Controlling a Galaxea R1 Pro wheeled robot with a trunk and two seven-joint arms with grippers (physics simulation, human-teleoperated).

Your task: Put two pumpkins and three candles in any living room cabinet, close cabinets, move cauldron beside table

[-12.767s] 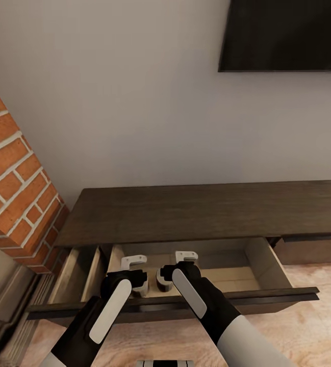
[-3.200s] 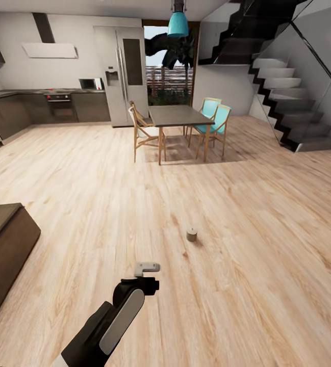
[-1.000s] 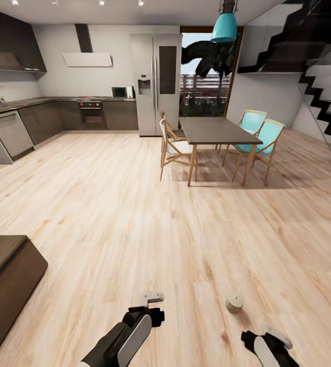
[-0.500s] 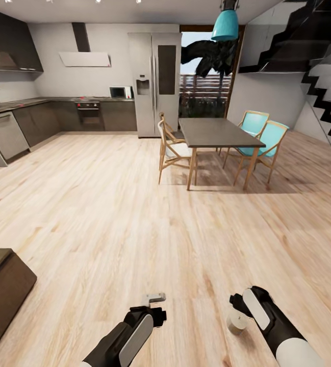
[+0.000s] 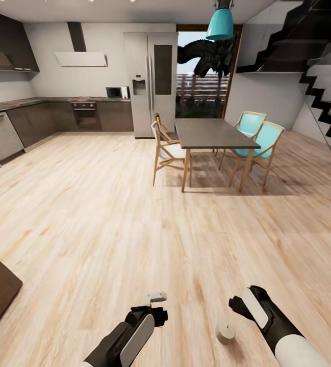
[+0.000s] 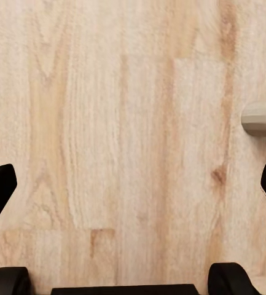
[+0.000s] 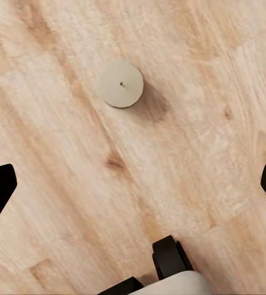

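Right wrist view looks straight down on a candle [image 7: 120, 84], a stubby tan cylinder standing upright on the wooden floor [image 7: 188, 178], wick up. In the head view the candle [image 5: 225, 332] stands just beside the right gripper [image 5: 235, 304], between the two arms. It looks light and rigid, with smooth, likely waxy sides, so I judge a pinch across the round wall, low on the body, would hold best. The right arm reaches forward and down, its jaws spread wide over bare floor. The left gripper [image 5: 157, 302] hangs nearby, wrist bent downward, its jaws also spread apart and empty.
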